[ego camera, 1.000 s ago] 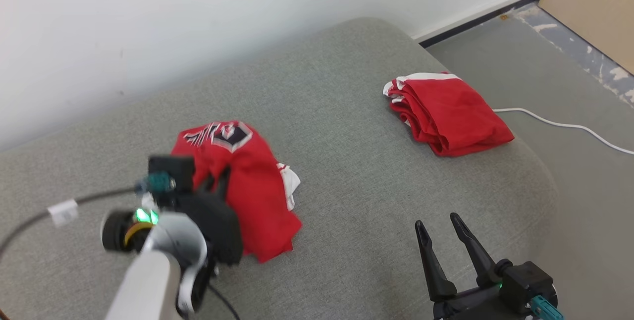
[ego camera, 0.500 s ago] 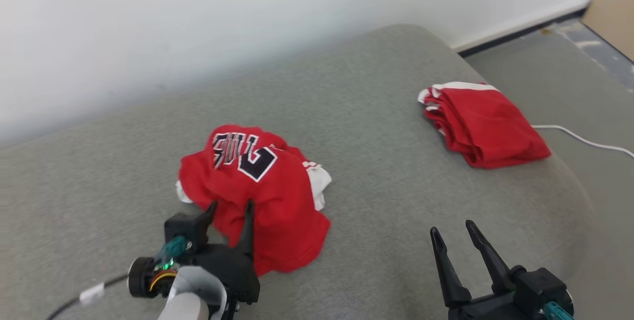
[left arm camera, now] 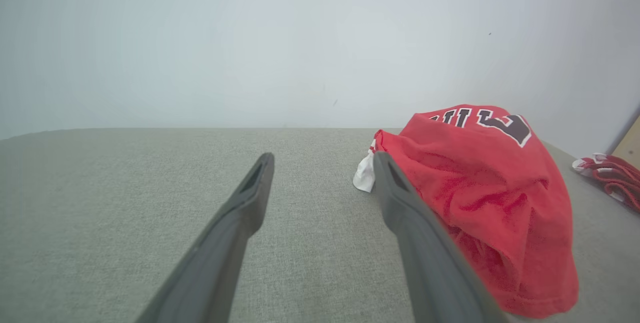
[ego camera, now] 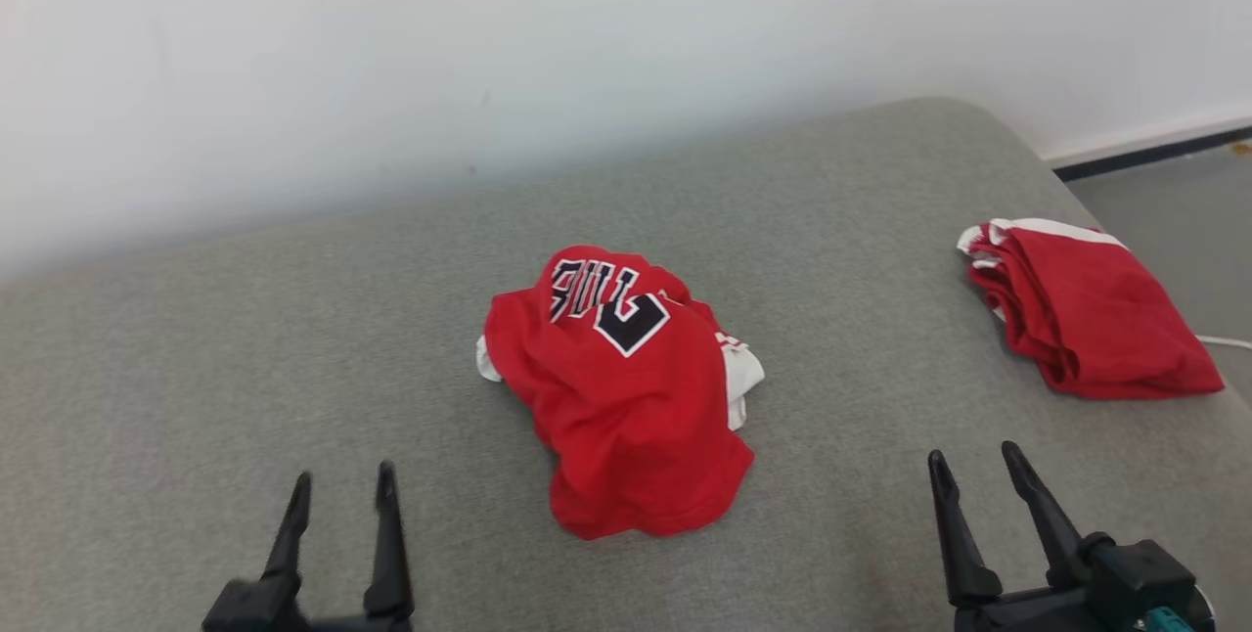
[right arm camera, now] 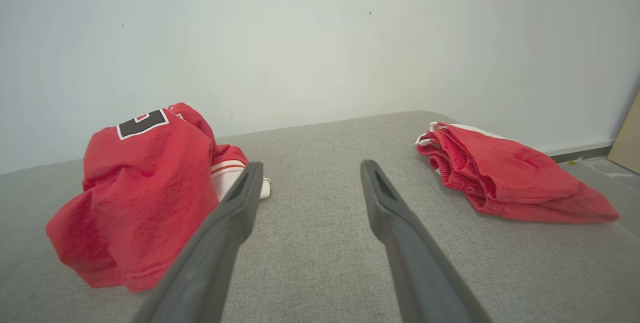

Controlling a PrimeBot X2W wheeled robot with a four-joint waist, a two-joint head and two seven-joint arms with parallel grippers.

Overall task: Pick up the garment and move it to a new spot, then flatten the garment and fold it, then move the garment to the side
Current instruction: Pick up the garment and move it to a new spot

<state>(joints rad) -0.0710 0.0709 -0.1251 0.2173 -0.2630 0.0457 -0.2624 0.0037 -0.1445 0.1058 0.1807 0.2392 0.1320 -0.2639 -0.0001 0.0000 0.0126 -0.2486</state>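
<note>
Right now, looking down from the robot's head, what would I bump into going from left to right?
left gripper → crumpled red jersey → folded red clothes

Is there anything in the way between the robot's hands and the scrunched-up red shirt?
No, nothing visible. Only bare grey cushion lies between the left hand, the right hand and the scrunched-up red shirt. The folded red clothes sit apart, off to the right.
</note>
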